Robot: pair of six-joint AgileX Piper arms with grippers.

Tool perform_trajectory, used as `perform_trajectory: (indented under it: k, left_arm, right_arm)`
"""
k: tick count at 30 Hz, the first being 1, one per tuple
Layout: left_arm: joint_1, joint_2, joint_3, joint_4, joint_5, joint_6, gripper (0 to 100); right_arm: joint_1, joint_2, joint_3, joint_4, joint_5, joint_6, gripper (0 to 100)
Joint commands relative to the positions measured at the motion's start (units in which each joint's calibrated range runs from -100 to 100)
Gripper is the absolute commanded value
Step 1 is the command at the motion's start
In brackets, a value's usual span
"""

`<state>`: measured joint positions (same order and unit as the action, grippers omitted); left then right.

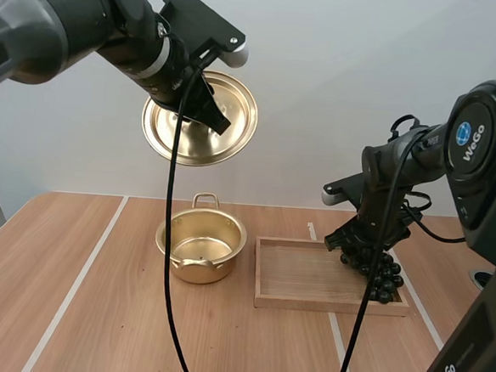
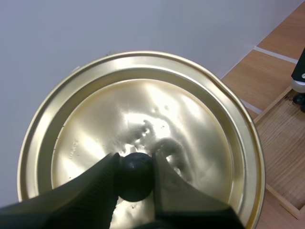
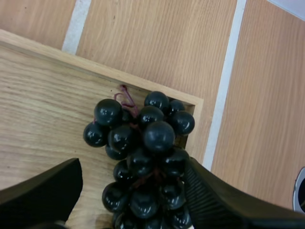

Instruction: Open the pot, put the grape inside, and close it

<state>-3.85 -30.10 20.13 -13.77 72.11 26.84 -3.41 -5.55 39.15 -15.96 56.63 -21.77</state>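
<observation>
Black arms, blue WeGo badges

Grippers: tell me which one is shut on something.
The left gripper, pinching the lid by its knob; the right gripper stands open around the grapes.

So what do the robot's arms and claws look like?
Both arms are chunky, rounded and black. The right arm has a round blue-and-white badge with "WeGo" in white letters beside it. The left arm has a pale ring near its wrist. The left claw and right claw each have two black wedge-shaped fingers with ribbed inner faces.
</observation>
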Motion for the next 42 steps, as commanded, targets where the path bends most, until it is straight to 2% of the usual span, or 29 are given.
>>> perform_trajectory:
  k: [1,29,30,35,36,42]
  left_arm:
    - [-0.20,-1.9,-0.5,-0.5,-0.2,-0.6,0]
    - [-0.20,-6.9,-0.5,-0.9,1.0,-1.7,0]
    - [-0.20,-6.9,-0.5,-1.2,1.0,-1.7,0]
    - [-0.20,-6.9,-0.5,-1.5,1.0,-1.7,0]
    - [-0.20,-6.9,-0.5,-1.6,1.2,-1.8,0]
    - [-0.20,-6.9,-0.5,-1.7,1.2,-2.7,0]
  right_arm:
    - [-0.2,0.8,-0.6,-1.1,-1.5,0.6,100]
    - [-0.5,7.0,-0.6,-3.2,-6.4,0.9,100]
    - [-0.5,7.0,-0.6,-3.2,-6.4,0.9,95]
    - [-0.5,7.0,-0.6,-3.2,-8.2,2.0,10]
    - [-0.5,7.0,-0.6,-3.2,-8.4,2.0,0]
    - [-0.5,7.0,-0.6,-3.2,-9.2,2.1,0]
